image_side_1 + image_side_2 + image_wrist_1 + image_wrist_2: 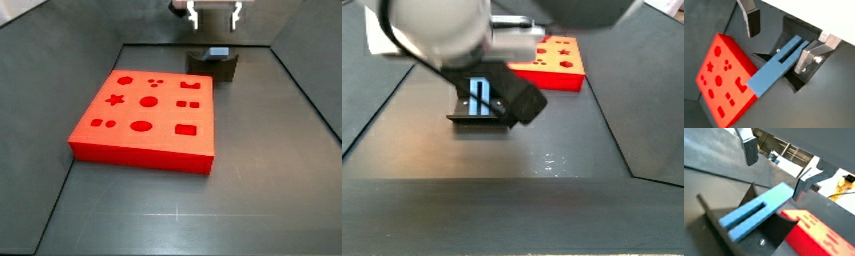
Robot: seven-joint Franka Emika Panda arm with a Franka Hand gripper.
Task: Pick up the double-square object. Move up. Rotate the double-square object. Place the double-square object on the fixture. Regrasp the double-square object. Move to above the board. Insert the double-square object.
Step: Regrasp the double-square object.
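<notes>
Double-square object [775,68]: slim grey-blue bar with a lengthwise slot, resting on the fixture [481,118] beside the red board [144,115]. Pincer [784,37] hovers above it, fingers apart, holding nothing. Judged rigid, light, smooth-sided; best gripped across its narrow flanks near the upper end

A robot lab test cell: dark grey floor [201,210] with sloped walls, a red board [144,118] of shaped holes, a black fixture [215,66], the gripper [213,14] hanging above it, empty.
</notes>
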